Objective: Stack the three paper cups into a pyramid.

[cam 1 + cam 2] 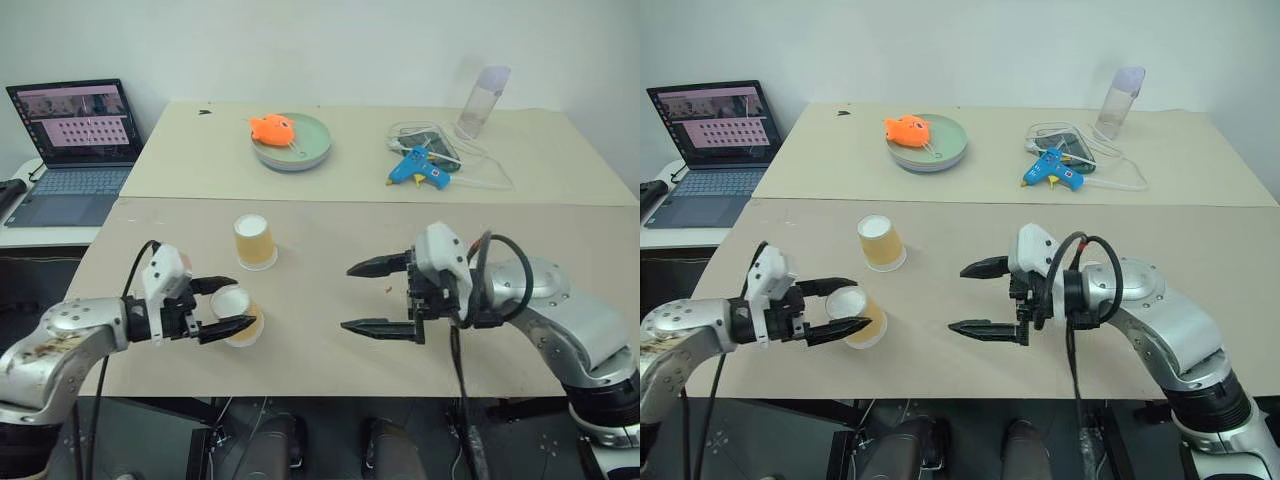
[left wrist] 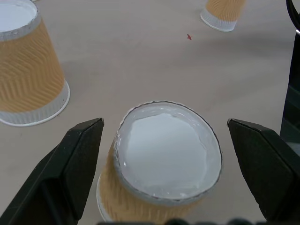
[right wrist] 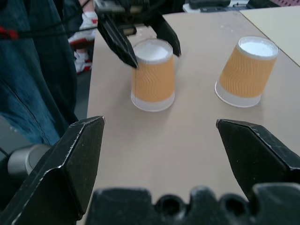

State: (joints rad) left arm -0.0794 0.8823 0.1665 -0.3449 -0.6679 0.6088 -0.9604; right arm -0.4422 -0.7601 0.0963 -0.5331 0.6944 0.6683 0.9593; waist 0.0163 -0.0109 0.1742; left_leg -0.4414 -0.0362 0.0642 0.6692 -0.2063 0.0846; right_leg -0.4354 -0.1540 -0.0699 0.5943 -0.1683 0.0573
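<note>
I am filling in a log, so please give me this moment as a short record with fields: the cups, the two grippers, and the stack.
cups seen: near cup, far cup and a third by the right gripper, all upside down on the table, apart
left gripper: open, fingers on either side of the near cup, no grip yet
right gripper: open, holding nothing, above the table
pyramid: not begun

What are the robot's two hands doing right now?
Left gripper: open, jaws either side of a paper cup, not gripping.
Right gripper: open, holding nothing.
</note>
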